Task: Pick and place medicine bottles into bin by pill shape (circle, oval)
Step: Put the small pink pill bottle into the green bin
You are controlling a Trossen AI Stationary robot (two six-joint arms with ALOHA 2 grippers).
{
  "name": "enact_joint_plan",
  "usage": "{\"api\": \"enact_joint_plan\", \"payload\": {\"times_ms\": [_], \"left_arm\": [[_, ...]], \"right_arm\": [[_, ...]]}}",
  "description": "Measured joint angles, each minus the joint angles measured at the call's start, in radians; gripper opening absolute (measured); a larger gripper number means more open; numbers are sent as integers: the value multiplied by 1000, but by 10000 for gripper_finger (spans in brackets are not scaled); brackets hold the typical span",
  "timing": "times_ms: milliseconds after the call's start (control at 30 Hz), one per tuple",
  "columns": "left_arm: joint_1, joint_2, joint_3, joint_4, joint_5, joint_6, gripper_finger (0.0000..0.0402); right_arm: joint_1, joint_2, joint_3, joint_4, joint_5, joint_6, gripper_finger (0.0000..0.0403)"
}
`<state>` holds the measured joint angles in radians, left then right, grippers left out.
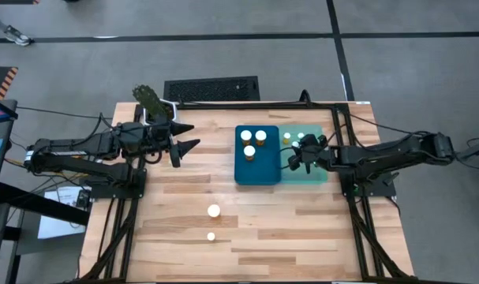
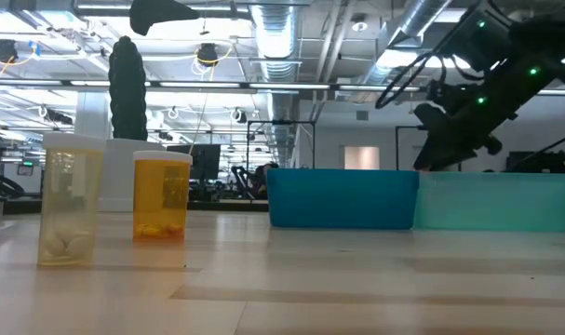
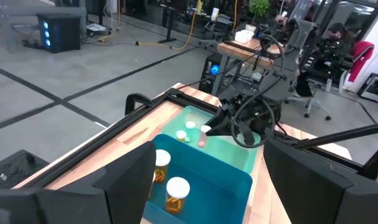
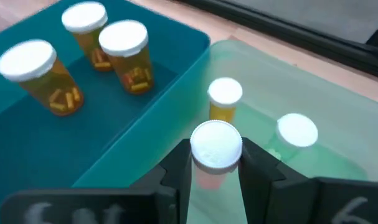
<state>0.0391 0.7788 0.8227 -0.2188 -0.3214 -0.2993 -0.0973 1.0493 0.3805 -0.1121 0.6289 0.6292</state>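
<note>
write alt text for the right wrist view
The right tool grips a white-capped bottle over the pale green bin, where two more bottles stand. Beside it, the dark teal bin holds three amber bottles with white caps.

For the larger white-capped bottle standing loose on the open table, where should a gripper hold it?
Probably the amber body just under the cap, fingers descending from above: the larger bottle stands upright with bare table around, the smaller bottle well apart.
</note>
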Motion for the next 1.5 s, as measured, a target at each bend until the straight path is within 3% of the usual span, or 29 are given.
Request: {"api": "enact_joint_plan", "payload": {"times_ms": [633, 1500], "left_arm": [[0, 0, 0, 0, -5, 0, 291], [0, 0, 0, 0, -5, -1, 291]], "right_arm": [[-49, 147, 0, 102, -66, -62, 112], [-49, 149, 0, 64, -83, -62, 130]]}}
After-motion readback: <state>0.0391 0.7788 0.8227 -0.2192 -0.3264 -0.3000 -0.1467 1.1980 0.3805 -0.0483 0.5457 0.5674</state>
